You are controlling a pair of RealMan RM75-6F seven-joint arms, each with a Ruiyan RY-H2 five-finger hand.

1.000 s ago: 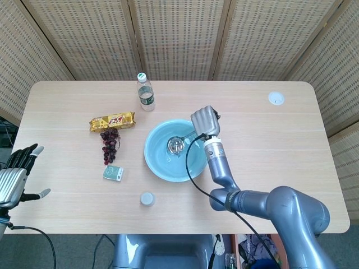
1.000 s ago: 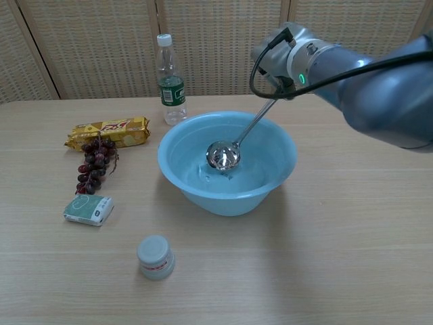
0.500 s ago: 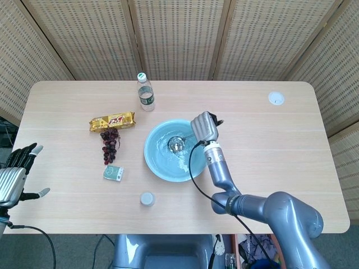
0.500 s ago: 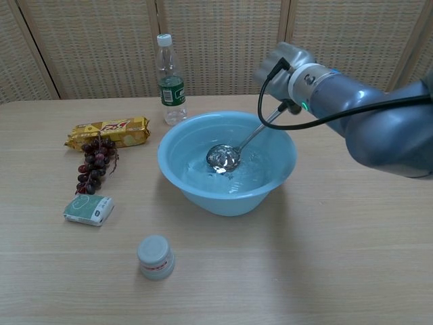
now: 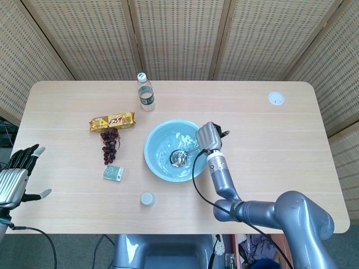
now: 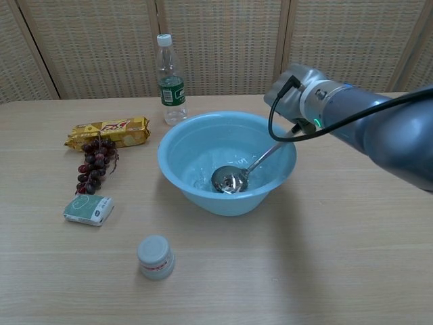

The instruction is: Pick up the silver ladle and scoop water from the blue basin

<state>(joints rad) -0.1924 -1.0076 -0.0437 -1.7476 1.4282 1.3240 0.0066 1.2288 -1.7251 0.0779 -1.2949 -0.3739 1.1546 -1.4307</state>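
The blue basin [image 5: 157, 141] [image 6: 183, 145] stands in the middle of the table with water in it. The silver ladle [image 5: 179, 157] [image 6: 230, 181] has its bowl low inside the basin, near the front wall, and its handle slants up to the right over the rim. My right hand [image 5: 206, 136] [image 6: 289, 100] grips the top of that handle just above the basin's right edge. My left hand [image 5: 15, 174] hangs off the table's left edge with its fingers spread and nothing in it; the chest view does not show it.
A water bottle [image 5: 145, 92] [image 6: 170, 80] stands behind the basin. To the left lie a snack pack [image 5: 113, 120] [image 6: 108, 131], grapes [image 5: 109, 144] [image 6: 93, 164] and a small green packet [image 5: 113, 174] [image 6: 88, 208]. A small jar [image 5: 147, 198] [image 6: 155, 256] stands in front. A white disc [image 5: 275, 98] lies far right.
My right hand has moved toward the near side and lower, drawing the ladle's bowl from the basin's middle down to its front. The water has been stirred. The left hand stayed put.
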